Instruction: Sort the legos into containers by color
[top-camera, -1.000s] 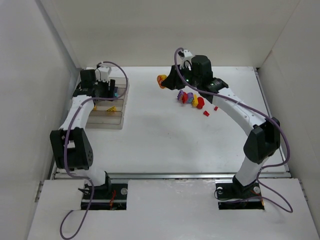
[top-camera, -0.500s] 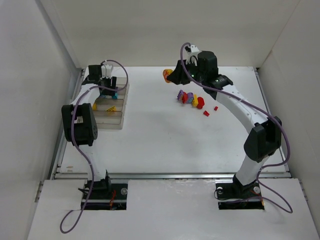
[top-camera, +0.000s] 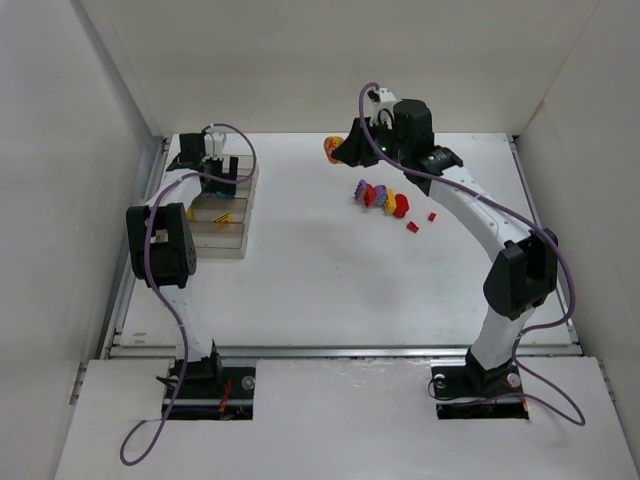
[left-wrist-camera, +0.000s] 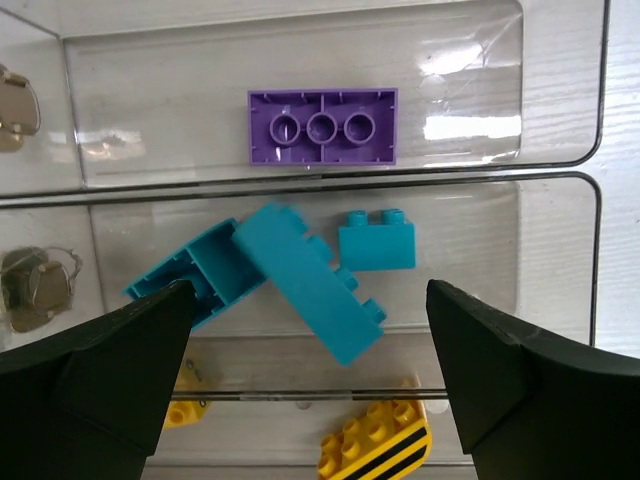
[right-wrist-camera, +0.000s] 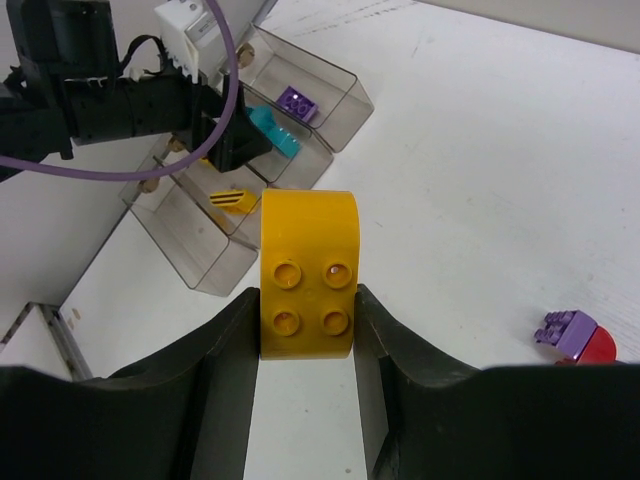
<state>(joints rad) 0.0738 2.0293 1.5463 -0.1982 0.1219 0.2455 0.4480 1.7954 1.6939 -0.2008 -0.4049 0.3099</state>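
Pinching a stiff, light, probably slick yellow lego (right-wrist-camera: 305, 250) by its flat sides in the right gripper (right-wrist-camera: 305, 325), above the table's (top-camera: 300, 290) far edge. Holding the left gripper (left-wrist-camera: 305, 300) agape and empty over the tray (left-wrist-camera: 560, 170) at the far-left corner.

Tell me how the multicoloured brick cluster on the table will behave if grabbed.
The cluster looks like small hard bricks, purple, red and yellow, in an uneven row: probably stiff and light. Grabbed at one end, it may snap apart at a joint. Pushed, its lumpy outline would likely make it pivot, not slide straight.
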